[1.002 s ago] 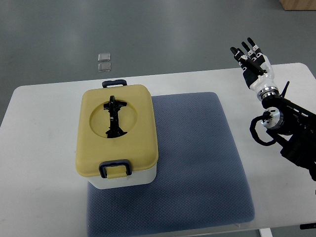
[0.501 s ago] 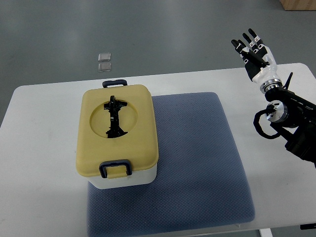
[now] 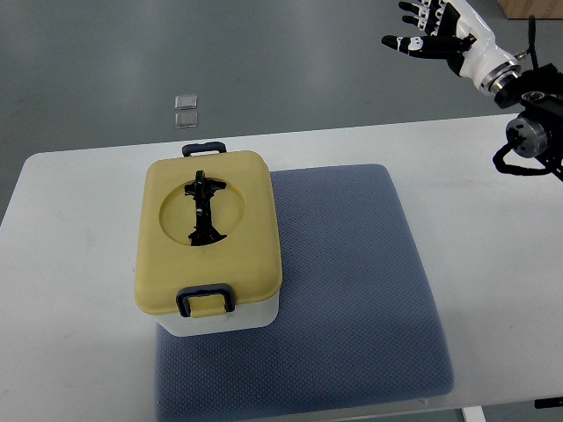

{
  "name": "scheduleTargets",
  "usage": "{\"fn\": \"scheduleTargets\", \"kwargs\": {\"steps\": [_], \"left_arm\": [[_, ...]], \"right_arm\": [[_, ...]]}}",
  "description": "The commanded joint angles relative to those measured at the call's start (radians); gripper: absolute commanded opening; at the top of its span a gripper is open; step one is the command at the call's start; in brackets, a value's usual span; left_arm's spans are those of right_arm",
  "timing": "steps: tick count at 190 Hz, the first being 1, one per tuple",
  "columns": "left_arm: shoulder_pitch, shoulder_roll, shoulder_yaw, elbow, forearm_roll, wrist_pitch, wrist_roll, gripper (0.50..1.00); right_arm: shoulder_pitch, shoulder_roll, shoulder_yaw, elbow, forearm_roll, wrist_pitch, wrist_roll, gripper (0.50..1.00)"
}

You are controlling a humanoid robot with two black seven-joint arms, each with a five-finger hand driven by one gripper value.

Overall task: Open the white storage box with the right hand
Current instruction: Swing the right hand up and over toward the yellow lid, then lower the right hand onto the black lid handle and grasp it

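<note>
White table (image 3: 79,290) carries blue mat (image 3: 352,290), box (image 3: 209,242) on mat.

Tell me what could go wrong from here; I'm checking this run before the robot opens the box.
The right hand is spread open, high beyond the table's far edge, far from the storage box, so a long reach could miss. Both dark latches, front and back, look closed; lifting the yellow lid first may drag the box across the blue mat.

White table (image 3: 79,264), blue-grey mat (image 3: 352,290) on it, two small clear squares (image 3: 186,110) on grey floor (image 3: 264,61)
</note>
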Motion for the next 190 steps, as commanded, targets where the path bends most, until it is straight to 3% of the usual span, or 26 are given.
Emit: {"fn": "scheduleTargets", "kwargs": {"steps": [1,35,89,139,190], "left_arm": [[0.000,0.000,0.000,0.000,0.000,0.000,0.000,1.000],[0.000,0.000,0.000,0.000,0.000,0.000,-0.001,1.000],[0.000,0.000,0.000,0.000,0.000,0.000,0.000,1.000],[0.000,0.000,0.000,0.000,0.000,0.000,0.000,1.000],[0.000,0.000,0.000,0.000,0.000,0.000,0.000,1.000]], "right_arm": [[0.094,-0.020,-0.032,0.047,-0.179,0.037,0.001,0.928],[0.250,-0.014,-0.074,0.120,-0.502,0.109,0.019,0.928],[0.422,0.026,-0.158,0.341,-0.814,0.114,0.052,0.926],[0.509,0.192,-0.267,0.346,-0.930,0.109,0.052,0.924],[0.558,0.262,-0.393,0.341,-1.030,0.075,0.050,0.915]]}}
